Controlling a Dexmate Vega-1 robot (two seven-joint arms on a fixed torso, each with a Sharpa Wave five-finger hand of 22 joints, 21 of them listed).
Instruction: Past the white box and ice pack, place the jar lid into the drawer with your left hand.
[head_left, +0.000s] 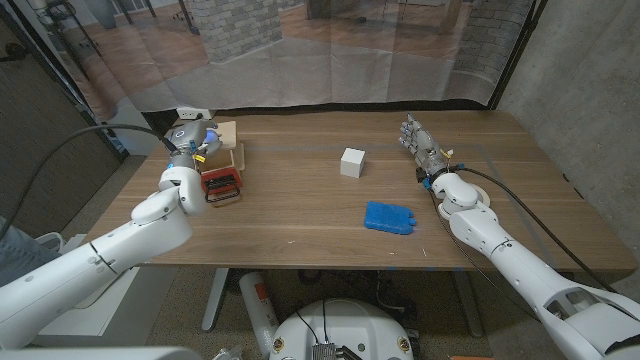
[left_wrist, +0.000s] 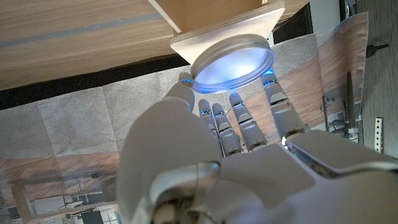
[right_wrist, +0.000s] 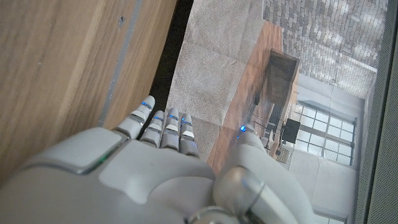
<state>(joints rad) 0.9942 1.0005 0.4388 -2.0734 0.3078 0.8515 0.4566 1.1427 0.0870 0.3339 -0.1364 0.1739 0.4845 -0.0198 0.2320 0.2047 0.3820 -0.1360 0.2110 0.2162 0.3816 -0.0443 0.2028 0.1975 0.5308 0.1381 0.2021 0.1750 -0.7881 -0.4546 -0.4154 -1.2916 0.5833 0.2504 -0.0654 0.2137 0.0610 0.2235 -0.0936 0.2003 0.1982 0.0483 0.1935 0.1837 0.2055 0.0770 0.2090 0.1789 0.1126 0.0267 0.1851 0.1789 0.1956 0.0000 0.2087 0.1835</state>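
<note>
The left hand (left_wrist: 249, 149) holds the jar lid (left_wrist: 234, 63) in its fingertips against the wooden drawer (left_wrist: 217, 15) at the table's ten o'clock, while the right hand (head_left: 422, 147) waits empty, fingers extended, at two o'clock beyond the white box (head_left: 351, 162) and blue ice pack (head_left: 390, 217).

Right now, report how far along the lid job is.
Done: the left hand holds the jar lid at its fingertips and has carried it to the table's left side, beyond the white box and ice pack. In hand: the lid hovers at the wooden drawer. Left: lowering it in and letting go. The right hand holds nothing.
</note>
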